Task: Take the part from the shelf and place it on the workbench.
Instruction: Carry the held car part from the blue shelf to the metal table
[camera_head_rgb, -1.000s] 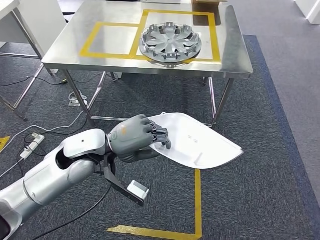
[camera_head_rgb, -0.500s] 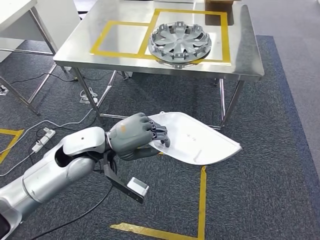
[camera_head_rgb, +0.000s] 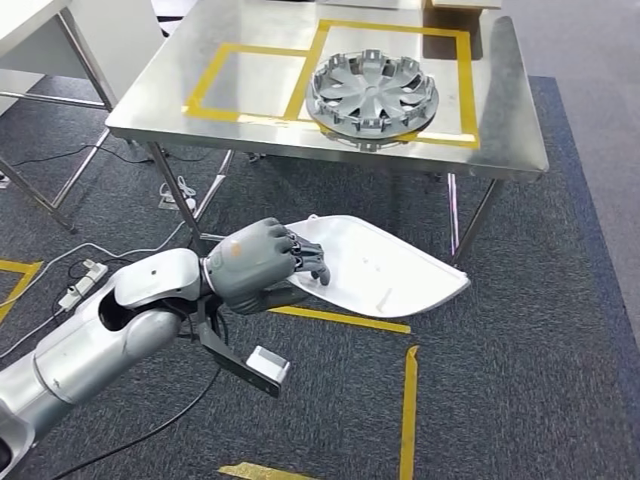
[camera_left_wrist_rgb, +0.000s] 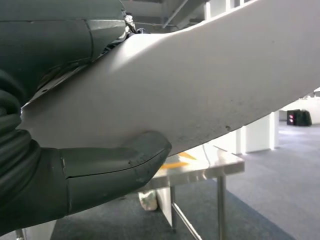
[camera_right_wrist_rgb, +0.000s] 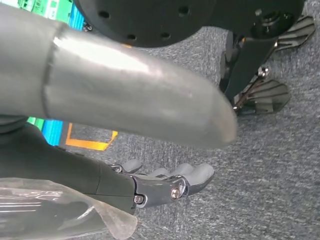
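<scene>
Since the earlier frames our whole view has shifted — the workbench (camera_head_rgb: 513, 120) now sits lower and further right in the head picture, and a yellow floor tape line (camera_head_rgb: 340, 318) has come into sight just under the part, so we read this as the camera moving. Our left hand (camera_head_rgb: 260, 265) keeps its hold as before: fingers (camera_head_rgb: 309, 258) curl over the top of the white panel part (camera_head_rgb: 377, 265) at its near edge, and in the left wrist view the thumb (camera_left_wrist_rgb: 113, 167) presses up against the part's underside (camera_left_wrist_rgb: 211, 85), so the part is pinched between them. We see the part carried in the air over the dark carpet (camera_head_rgb: 528, 380), roughly level, short of the workbench and higher than its top. On the workbench, a grey wheel cover (camera_head_rgb: 375, 92) lies inside the right of two squares marked in yellow tape (camera_head_rgb: 226, 80). Left of the workbench, white cables and a power strip (camera_head_rgb: 83, 282) lie on the carpet. Our right hand (camera_right_wrist_rgb: 166, 182) shows in its wrist view — fingers extended side by side, holding nothing, over the carpet.
</scene>
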